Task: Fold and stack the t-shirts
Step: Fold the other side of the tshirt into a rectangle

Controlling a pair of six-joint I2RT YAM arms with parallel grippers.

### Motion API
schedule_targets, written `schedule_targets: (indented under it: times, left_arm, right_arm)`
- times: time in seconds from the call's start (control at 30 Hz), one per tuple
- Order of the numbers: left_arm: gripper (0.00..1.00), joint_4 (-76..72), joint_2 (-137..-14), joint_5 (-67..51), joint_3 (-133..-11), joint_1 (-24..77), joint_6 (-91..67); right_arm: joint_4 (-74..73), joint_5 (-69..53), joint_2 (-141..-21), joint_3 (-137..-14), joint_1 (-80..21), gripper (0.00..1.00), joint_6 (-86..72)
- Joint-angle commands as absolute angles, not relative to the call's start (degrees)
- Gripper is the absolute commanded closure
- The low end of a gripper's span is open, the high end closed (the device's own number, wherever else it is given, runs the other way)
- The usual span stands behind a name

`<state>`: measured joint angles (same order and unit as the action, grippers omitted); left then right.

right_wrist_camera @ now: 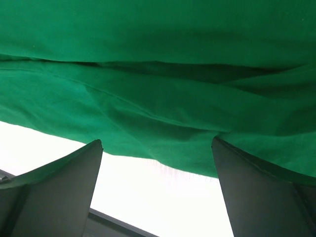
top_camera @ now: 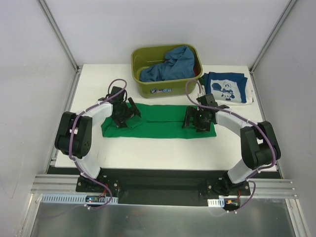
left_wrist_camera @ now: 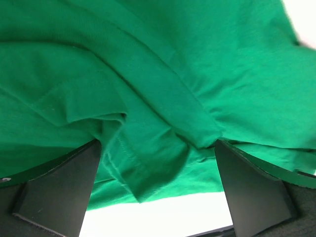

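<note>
The bright green t-shirt (top_camera: 160,121) lies folded into a long strip across the middle of the white table. My left gripper (top_camera: 124,116) is open over its left end; the left wrist view shows rumpled green cloth (left_wrist_camera: 163,98) between the spread fingers (left_wrist_camera: 59,192). My right gripper (top_camera: 197,120) is open over its right end, with the green cloth's edge (right_wrist_camera: 158,108) between the fingers (right_wrist_camera: 256,192). The navy t-shirt with the cartoon print (top_camera: 226,88) lies folded at the back right. The mid-blue t-shirt (top_camera: 170,65) is crumpled in the olive tub (top_camera: 165,88).
The olive-green tub stands at the back centre, just behind the green shirt. Metal frame posts (top_camera: 59,34) rise at the back corners. The table's front edge meets the black arm mount (top_camera: 158,177).
</note>
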<state>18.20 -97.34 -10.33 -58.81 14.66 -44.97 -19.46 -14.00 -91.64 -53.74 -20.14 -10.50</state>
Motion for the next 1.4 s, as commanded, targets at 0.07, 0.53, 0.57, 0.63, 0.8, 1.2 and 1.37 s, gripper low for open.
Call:
schedule_targets:
  times: [0.07, 0.53, 0.57, 0.63, 0.8, 1.2, 1.37]
  left_arm:
    - [0.0, 14.24, -98.88, -11.87, -63.89, 14.77, -47.02]
    - [0.01, 14.15, -105.3, -2.56, -76.55, 14.15, -43.6]
    - [0.01, 13.98, -105.12, -0.63, -76.81, 14.15, -43.16]
    - [0.01, 13.8, -105.47, -0.35, -78.39, 14.15, -40.27]
    - [0.01, 13.8, -106.79, 1.23, -80.77, 14.06, -34.28]
    - [0.01, 11.25, -96.24, -3.79, -63.55, 16.35, -34.54]
    - [0.01, 10.99, -98.78, -1.23, -63.89, 16.08, -33.58]
  right_arm:
    - [-18.01, -13.19, -93.69, -53.44, -20.3, 0.03, -11.42]
    - [-19.51, -10.02, -93.69, -52.82, -20.3, 0.03, -10.2]
    - [-19.6, -9.93, -93.52, -52.82, -20.22, 0.03, -10.2]
    - [-19.6, -10.02, -93.08, -52.74, -20.3, 0.03, -10.2]
    - [-20.04, -9.84, -91.5, -52.82, -20.3, 0.03, -10.02]
    - [-21.53, -8.44, -89.3, -52.3, -20.39, 0.03, -9.23]
    - [-22.85, -7.3, -89.38, -52.64, -20.39, 0.03, -8.35]
